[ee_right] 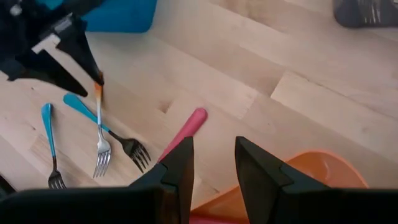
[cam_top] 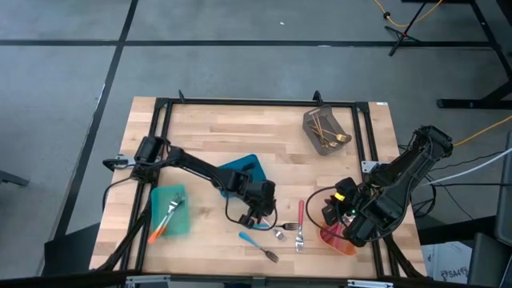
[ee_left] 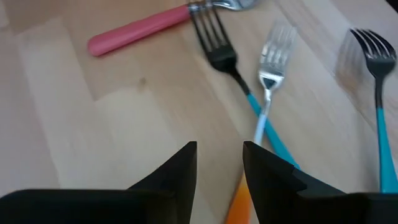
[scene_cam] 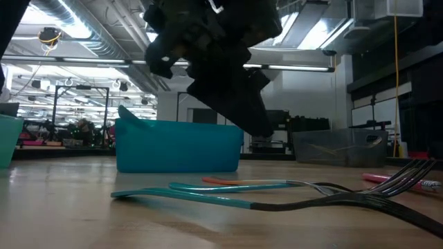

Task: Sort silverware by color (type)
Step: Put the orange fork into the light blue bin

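While the left tool [cam_top: 264,210] hangs low over the surface [cam_top: 216,136] near the frame's lower centre, its fingers [ee_left: 180,171] stand a narrow gap apart, the orange handle tip of a fork [ee_left: 268,81] showing between them; whether they pinch it I cannot tell. Beside that fork lie two blue-handled forks [ee_left: 376,93] and a pink-handled utensil [ee_left: 137,30]. At lower right, the right tool [cam_top: 340,210] hovers by the orange bin [cam_top: 339,242], fingers slightly parted, empty.
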Robot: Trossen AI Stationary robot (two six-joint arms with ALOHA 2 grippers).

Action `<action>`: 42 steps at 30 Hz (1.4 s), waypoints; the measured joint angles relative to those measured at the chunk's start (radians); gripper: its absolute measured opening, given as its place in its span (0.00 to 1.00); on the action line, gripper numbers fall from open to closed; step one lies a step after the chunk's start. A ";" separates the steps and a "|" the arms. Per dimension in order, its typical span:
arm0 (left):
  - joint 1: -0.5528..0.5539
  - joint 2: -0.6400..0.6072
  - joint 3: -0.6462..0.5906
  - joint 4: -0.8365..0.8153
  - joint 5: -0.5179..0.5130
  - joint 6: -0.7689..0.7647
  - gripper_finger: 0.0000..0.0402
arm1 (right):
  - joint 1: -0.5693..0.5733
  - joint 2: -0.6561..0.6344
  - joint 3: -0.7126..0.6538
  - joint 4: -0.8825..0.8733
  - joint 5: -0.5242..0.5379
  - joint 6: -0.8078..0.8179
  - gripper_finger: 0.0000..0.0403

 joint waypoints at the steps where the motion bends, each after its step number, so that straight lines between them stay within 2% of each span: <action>1: -0.005 0.000 0.000 -0.004 0.000 0.020 0.31 | 0.000 0.000 0.000 0.000 0.004 0.000 0.26; 17: -0.018 0.075 -0.001 0.059 0.096 0.018 0.31 | 0.000 0.000 0.000 0.004 0.042 -0.051 0.26; 42: -0.007 0.118 -0.001 0.063 0.124 0.024 0.31 | 0.000 0.000 0.000 0.008 0.086 -0.184 0.26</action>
